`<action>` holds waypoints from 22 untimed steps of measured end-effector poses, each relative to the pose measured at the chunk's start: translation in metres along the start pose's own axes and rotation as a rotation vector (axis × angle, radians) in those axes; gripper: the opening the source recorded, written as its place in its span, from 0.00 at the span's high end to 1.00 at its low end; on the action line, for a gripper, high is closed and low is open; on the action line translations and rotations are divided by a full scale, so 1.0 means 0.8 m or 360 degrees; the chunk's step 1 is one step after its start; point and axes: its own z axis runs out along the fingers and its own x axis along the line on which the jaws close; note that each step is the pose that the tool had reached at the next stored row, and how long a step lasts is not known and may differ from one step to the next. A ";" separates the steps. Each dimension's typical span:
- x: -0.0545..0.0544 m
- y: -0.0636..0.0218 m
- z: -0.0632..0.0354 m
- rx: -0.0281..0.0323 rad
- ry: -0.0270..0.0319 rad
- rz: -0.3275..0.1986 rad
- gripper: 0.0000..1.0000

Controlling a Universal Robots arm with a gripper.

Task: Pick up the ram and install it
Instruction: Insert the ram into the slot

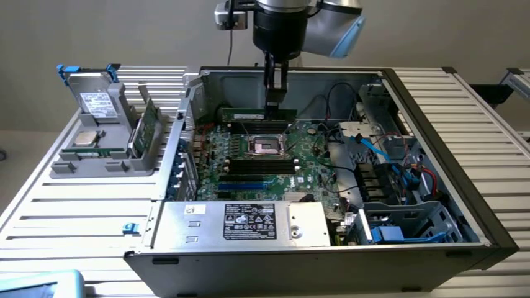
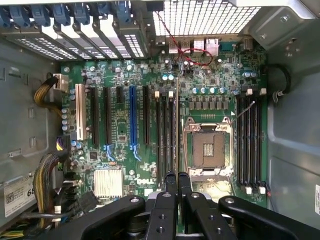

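Where the table (image 1: 83, 217) reached its left edge in the exterior view, a grey holder (image 1: 91, 166) stood with a drive (image 1: 99, 99) upright in it. A silver chip (image 1: 87, 138) lay flat beside the drive, and a green stick (image 1: 149, 130) stood on edge at the holder's right side. A small blue clip lay on the slats in front of the holder, and a light-blue-edged device at the table's near-left corner. Just right of the holder rose the left wall of the open-topped case (image 1: 439, 146), its board (image 2: 120, 130) exposed from above. A power supply (image 1: 240, 220) filled the case's near edge. Loose cables (image 1: 373, 149) and a cage (image 1: 406, 223) crowded its right side. Between the left wall and those cables the board's middle lay open, with the socket (image 1: 269, 146) at its centre and dark slots (image 1: 260, 164) on the socket's near side. The ram (image 1: 248, 115) hung level over the board's far part, beyond the socket and near the case's far wall, its length running left to right. In the wrist view it showed edge-on, lined up along the slots next to the socket. The arm (image 1: 286, 25) stood upright over the case's far edge, wrist pointing straight down. The gripper (image 1: 277, 104) was clenched on the ram toward its right end, fingers (image 2: 171, 182) pressed close on either face.
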 end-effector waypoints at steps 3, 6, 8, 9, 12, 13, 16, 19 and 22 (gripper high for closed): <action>0.002 0.000 0.006 0.00010 0.00007 0.0000 0.87; 0.002 -0.001 0.012 0.00016 0.00009 0.0000 0.87; 0.002 -0.002 0.017 0.00016 0.00009 0.0000 0.87; 0.002 -0.002 0.019 0.00015 0.00011 0.0000 0.87; 0.002 -0.005 0.026 0.00017 0.00008 0.0000 0.87; 0.002 -0.005 0.028 0.00015 0.00010 0.0000 0.87; 0.005 -0.005 0.034 0.00015 0.00012 0.0000 0.87; 0.009 -0.006 0.039 0.00015 0.00012 0.0000 0.87; 0.013 -0.006 0.042 0.00015 0.00012 0.0000 0.87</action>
